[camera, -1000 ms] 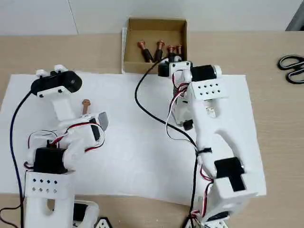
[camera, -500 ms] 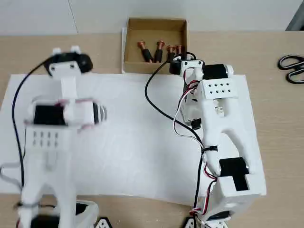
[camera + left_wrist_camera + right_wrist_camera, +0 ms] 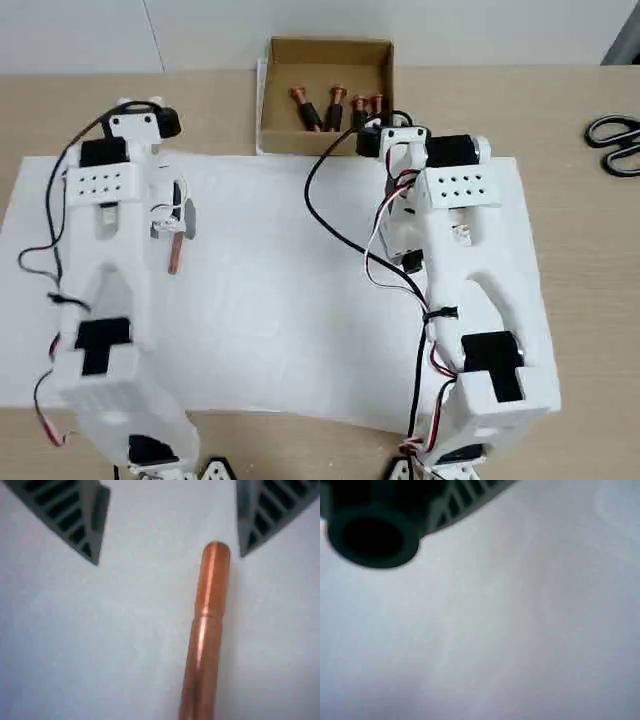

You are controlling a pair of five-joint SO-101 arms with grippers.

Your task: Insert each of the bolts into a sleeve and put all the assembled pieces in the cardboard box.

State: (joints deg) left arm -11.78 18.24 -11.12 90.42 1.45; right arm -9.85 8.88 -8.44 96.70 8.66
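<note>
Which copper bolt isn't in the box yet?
The bare bolt lying on the white sheet at the open left gripper. The others sit in the cardboard box, in black sleeves.

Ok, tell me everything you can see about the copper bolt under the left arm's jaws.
The bolt is a slim, smooth, shiny copper-coloured rod, apparently metal, with a rounded end and a faint step along its shaft. It lies flat and loose on the white sheet, its rounded end between the open jaws of the left gripper, nearer one of them; neither appears to touch it.
</note>
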